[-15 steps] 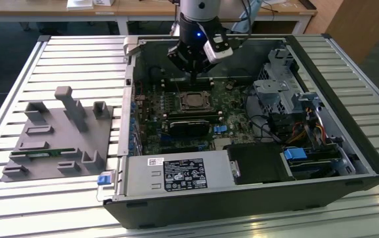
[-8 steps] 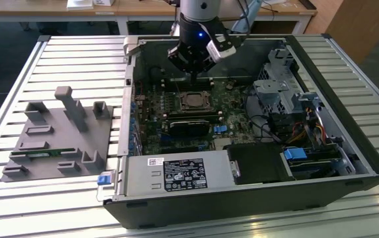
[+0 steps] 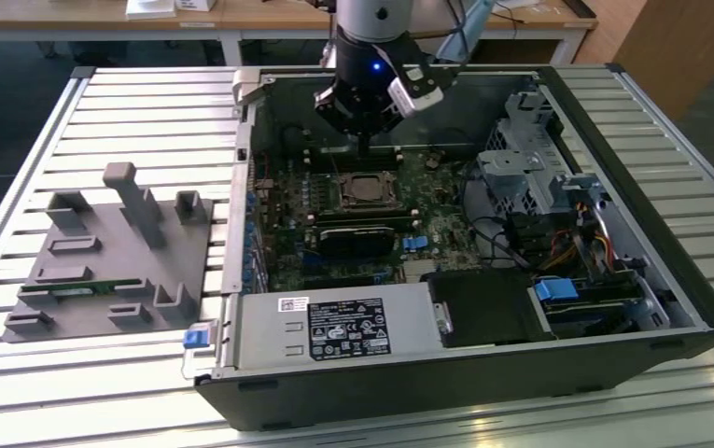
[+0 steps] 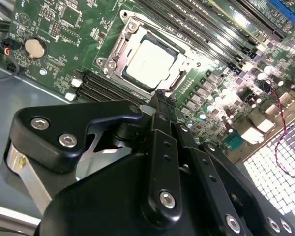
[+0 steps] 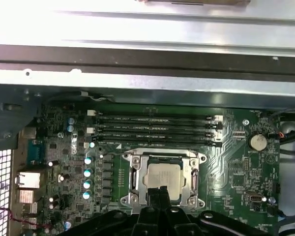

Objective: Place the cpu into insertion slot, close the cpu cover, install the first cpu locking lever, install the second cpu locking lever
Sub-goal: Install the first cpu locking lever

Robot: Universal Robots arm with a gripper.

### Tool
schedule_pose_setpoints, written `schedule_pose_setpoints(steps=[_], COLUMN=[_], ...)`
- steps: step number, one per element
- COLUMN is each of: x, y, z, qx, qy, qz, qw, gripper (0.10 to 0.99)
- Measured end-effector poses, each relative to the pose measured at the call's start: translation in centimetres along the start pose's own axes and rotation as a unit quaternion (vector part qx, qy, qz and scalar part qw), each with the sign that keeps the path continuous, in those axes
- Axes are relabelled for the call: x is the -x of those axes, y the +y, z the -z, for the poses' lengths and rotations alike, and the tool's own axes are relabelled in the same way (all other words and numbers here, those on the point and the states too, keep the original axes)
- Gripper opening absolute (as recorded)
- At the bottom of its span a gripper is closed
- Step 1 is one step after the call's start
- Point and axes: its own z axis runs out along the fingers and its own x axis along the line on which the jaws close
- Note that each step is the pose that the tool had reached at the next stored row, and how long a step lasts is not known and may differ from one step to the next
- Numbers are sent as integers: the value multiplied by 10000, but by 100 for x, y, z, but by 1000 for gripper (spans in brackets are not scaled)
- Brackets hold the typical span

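A slatted metal table (image 3: 120,93) carries an open computer case (image 3: 693,280), with a grey fixture block (image 3: 107,271) beside it on the exterior view's left. Inside the case, we see the gripper (image 3: 359,140) hanging over the green motherboard (image 3: 450,219), its tip just at the edge of the insertion slot (image 3: 344,191). In both wrist views the cpu (image 4: 150,60) (image 5: 163,177) lies flat in that slot, with the cpu cover (image 5: 136,178) framing it. The jaws seem pressed together, pinching nothing we can make out. Four memory slots (image 5: 152,130) run just beside the socket.
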Motion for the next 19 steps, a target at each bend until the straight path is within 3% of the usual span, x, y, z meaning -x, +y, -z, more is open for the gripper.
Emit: schedule_pose_setpoints(steps=[8,15,19], x=[-122,-149,-289], y=[2,2,4], z=[-7,-22,-32], qx=[0,4,4], qy=[-15,4,4], qz=[57,469,476], qw=[10000,9989,9989], gripper=[106,106,106])
